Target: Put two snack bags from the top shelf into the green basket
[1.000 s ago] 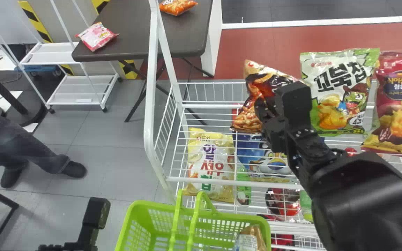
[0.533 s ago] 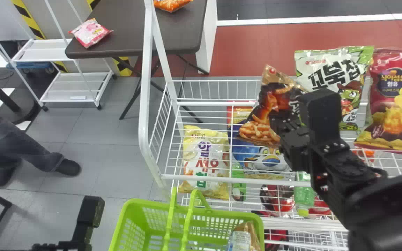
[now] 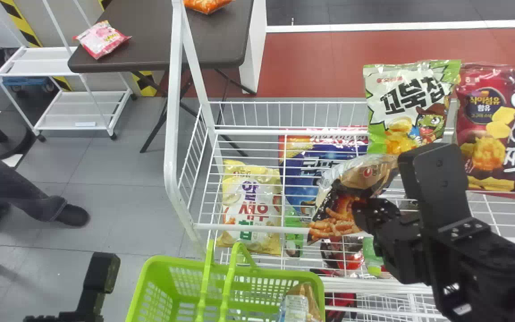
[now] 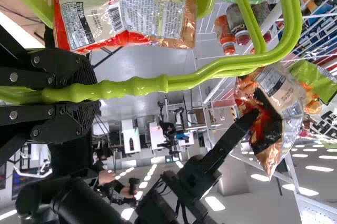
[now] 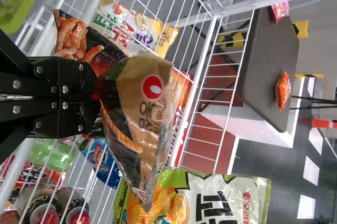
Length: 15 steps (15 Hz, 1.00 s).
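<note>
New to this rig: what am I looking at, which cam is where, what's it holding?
It's a robot with two black arms. The head view looks forward and down from its head; each wrist view comes from a camera on that arm's wrist and is shown sideways.

The left gripper is closed on a handle of the green basket, which has one snack bag in it. The right gripper holds a brown-and-black snack bag over the white wire rack. On the rack stand a green-and-white bag and a dark red bag.
</note>
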Motion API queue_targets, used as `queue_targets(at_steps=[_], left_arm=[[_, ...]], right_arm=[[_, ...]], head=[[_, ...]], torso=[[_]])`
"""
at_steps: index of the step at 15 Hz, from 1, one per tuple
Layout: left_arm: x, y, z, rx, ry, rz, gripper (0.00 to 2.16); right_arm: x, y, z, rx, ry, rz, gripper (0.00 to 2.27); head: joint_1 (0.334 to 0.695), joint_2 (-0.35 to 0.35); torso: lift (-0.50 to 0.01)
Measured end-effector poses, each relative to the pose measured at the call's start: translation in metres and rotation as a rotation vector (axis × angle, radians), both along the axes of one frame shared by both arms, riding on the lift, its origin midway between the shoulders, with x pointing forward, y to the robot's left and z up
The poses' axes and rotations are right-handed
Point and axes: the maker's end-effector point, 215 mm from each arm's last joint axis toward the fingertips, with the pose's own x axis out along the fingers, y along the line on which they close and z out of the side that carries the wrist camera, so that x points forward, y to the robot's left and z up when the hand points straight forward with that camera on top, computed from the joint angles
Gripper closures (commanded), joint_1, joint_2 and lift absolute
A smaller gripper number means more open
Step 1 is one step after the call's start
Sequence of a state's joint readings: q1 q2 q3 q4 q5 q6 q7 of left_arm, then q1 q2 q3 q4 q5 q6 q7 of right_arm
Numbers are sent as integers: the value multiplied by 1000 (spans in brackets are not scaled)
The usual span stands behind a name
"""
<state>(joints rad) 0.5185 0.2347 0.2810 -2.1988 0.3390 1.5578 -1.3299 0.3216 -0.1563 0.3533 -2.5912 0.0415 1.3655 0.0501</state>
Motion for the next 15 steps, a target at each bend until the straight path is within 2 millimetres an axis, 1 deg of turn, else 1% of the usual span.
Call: queue_targets(at_steps=[3,5,6,7,8,10,12,14,15], left_arm=[[0,0,-1,-1,5,2,2148],[0,0,-2,-1,6,2,2148],[0,0,-2,-2,6,2,2148],[0,0,-2,-2,6,3,2148],[0,0,-2,-1,7,4,2148],[0,1,-3,1,8,6,2148],[0,1,-3,4,8,8,2148],[1,2,-4,8,7,10,2148],[2,2,-4,9,6,10,2148]], right_arm=[[-37,4,-1,0,95,43,2246],[-50,15,10,23,97,81,2246],[-55,23,17,40,90,107,2246],[-60,31,21,55,89,131,2246],[-65,38,22,65,93,150,2246],[-76,54,22,84,106,191,2246],[-86,64,19,98,125,221,2243],[-100,74,15,120,156,260,2246],[-109,80,9,129,181,283,2243]], head=[[695,116],[695,138],[695,157],[695,176],[695,213],[695,249],[695,279],[695,323],[695,340]], torso=[[-1],[-1],[-1],[-1],[-1],[-1],[-1],[-1],[-1]])
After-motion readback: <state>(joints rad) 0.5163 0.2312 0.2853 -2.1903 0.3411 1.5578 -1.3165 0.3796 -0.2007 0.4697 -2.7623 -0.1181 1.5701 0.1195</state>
